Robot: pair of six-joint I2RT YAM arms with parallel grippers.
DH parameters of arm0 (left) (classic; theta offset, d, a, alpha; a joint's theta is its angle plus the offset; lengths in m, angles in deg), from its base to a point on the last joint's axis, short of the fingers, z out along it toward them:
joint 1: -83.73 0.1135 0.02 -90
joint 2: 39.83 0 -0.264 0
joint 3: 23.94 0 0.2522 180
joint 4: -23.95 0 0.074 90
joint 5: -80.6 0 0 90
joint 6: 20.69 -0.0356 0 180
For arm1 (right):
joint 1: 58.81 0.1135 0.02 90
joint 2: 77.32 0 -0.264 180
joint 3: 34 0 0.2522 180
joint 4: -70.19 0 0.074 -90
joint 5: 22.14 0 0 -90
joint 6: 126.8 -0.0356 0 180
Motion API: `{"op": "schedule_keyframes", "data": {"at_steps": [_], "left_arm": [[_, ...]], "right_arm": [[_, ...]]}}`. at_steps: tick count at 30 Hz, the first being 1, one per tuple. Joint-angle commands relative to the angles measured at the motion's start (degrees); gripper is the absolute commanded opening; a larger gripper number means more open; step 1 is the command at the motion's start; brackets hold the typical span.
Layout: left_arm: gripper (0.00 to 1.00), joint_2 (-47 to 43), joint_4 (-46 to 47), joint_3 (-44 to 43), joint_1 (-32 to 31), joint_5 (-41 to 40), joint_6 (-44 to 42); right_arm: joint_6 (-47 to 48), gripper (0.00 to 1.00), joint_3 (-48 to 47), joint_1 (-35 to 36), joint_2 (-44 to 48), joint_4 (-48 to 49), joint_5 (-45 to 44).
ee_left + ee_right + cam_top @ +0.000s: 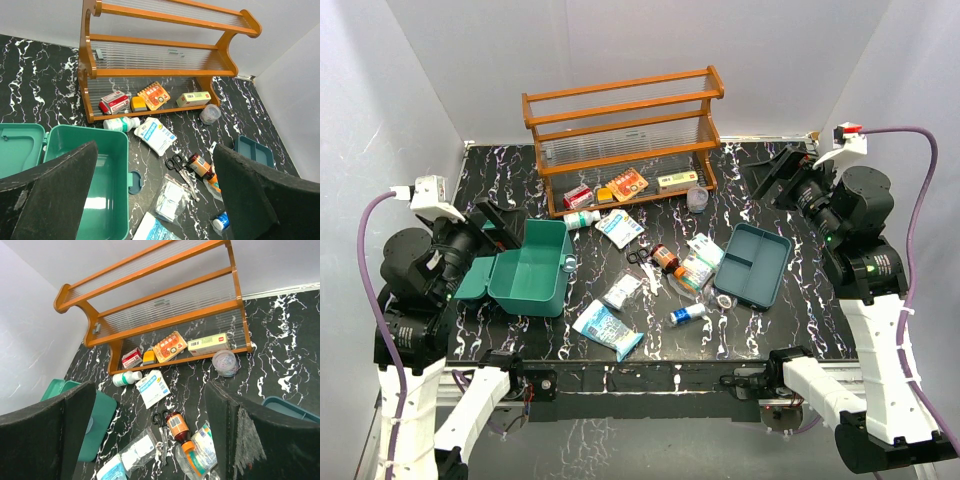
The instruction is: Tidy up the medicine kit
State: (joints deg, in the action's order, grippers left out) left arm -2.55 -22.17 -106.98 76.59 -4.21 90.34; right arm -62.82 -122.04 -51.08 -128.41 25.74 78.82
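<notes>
The teal medicine kit (530, 268) stands open at the left of the table, its lid (477, 281) folded out to the left; its inside looks empty. It also shows in the left wrist view (100, 190). My left gripper (498, 224) is open and empty, held above the kit's far left corner (155, 150). My right gripper (775, 176) is open and empty, raised over the far right of the table (150, 387). Scissors (642, 258), a brown bottle (665, 258), a white bottle (582, 219) and a gauze pack (620, 228) lie loose mid-table.
An orange-brown shelf rack (620, 130) holding small boxes stands at the back. A blue-grey two-compartment tray (753, 263) lies at the right. A blue pouch (608, 330), a clear bag (622, 291), a blue-capped vial (688, 314) and a clear round tub (697, 199) lie about.
</notes>
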Motion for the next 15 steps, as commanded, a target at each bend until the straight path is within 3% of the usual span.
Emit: {"op": "schedule_keyframes", "data": {"at_steps": [1,8,11,15], "left_arm": [[0.99,1.3,1.5,2.8,0.6,1.3,2.6],[0.99,5.2,3.0,9.8,0.6,7.1,8.2],[0.99,8.4,5.4,10.8,0.6,14.5,8.2],[0.99,12.3,7.8,11.9,0.6,15.5,9.4]], "right_arm": [[-0.9,0.89,1.8,-0.4,-0.5,5.7,3.1],[-4.7,0.85,8.1,-0.4,-1.5,11.5,2.6],[-6.1,0.85,11.6,-0.4,-2.1,14.9,3.4],[-9.6,0.84,13.5,-0.4,-5.6,16.3,4.8]]}}
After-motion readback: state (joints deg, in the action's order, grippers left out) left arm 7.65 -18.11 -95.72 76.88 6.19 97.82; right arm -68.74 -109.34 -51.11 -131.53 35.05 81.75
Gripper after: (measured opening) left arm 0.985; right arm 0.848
